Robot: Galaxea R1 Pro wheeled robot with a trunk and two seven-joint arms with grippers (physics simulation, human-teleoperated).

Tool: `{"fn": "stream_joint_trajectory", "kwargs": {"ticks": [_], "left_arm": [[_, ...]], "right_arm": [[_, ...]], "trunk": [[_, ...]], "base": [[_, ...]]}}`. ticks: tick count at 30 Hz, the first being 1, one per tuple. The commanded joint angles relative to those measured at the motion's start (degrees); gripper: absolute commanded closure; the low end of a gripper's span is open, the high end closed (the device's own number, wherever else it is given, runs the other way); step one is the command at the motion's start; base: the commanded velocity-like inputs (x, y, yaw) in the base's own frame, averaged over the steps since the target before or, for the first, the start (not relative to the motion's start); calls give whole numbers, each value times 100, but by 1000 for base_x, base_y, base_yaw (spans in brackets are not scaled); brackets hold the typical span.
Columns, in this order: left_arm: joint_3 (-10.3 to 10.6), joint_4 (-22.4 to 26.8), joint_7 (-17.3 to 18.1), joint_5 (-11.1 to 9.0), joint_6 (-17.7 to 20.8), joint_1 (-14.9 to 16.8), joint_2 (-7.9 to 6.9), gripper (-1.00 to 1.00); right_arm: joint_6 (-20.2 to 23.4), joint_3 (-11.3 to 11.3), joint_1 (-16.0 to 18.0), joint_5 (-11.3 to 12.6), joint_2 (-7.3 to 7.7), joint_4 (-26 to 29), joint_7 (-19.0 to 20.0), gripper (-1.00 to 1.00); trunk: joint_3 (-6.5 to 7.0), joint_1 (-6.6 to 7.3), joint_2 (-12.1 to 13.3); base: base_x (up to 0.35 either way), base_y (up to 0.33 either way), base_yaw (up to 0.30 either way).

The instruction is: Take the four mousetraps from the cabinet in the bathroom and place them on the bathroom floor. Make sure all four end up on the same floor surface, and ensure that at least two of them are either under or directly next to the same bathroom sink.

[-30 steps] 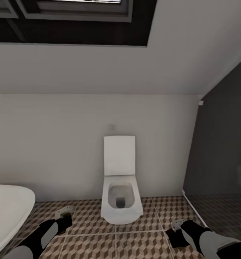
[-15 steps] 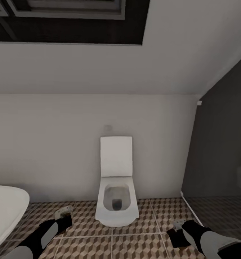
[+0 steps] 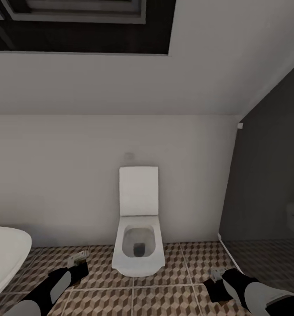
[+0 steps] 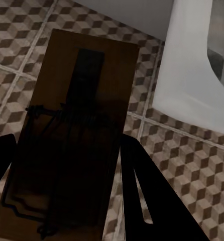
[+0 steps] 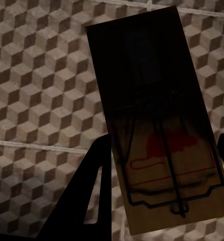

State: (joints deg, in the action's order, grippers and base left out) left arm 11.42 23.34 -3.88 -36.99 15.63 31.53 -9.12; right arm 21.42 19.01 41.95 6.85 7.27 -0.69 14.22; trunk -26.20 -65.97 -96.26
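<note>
One mousetrap [image 4: 77, 125], a brown board with dark wire, sits clamped between the black fingers [image 4: 147, 196] of my left gripper [image 4: 67, 143], above the bathroom floor [image 4: 187, 165]. My right gripper [image 5: 162, 140] is shut on another mousetrap [image 5: 157, 125] with a red print on it. In the head view the left gripper [image 3: 78, 264] hangs low at the left and the right gripper [image 3: 215, 281] low at the right, both over the cube-patterned bathroom floor [image 3: 155, 298]. The cabinet is out of view, but the bathroom sink shows at the lower left.
A white toilet [image 3: 138, 245] with its lid up stands against the pale wall straight ahead. The rim of a white sink [image 3: 6, 250] juts in at the lower left. A dark wall [image 3: 270, 175] closes off the right side.
The whole picture has slid left, so the camera has turned to the right. Both grippers keep the same place in the view and still hold their mousetraps.
</note>
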Motion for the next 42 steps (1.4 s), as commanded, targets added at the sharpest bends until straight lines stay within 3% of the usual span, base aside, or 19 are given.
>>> {"fn": "stream_joint_trajectory", "kwargs": {"ticks": [1,8,12,16,24,42], "left_arm": [[45,13,-26,-45,19,3,-4,100],[46,38,-34,-54,31,3,50,100],[92,42,-44,-35,57,3,221,100],[188,46,-44,92,95,3,341,100],[228,44,-29,257,96,3,394,100],[258,40,-50,288,95,3,417,100]], "right_arm": [[12,50,7,73,1,-8,28,100],[11,50,7,72,-3,-7,22,100],[10,50,7,71,-10,-7,20,100],[4,50,7,75,-14,-9,20,100],[-4,50,7,79,-20,-8,19,100],[2,44,7,80,-32,-4,19,100]], "trunk": [[-7,0,-4],[-7,0,-4],[-7,0,-4],[-7,0,-4],[-7,0,-4],[-330,-395,-726]], "base": [[0,-116,0],[0,-38,0],[0,-6,0],[0,-1,0],[0,0,0],[0,0,0]]}}
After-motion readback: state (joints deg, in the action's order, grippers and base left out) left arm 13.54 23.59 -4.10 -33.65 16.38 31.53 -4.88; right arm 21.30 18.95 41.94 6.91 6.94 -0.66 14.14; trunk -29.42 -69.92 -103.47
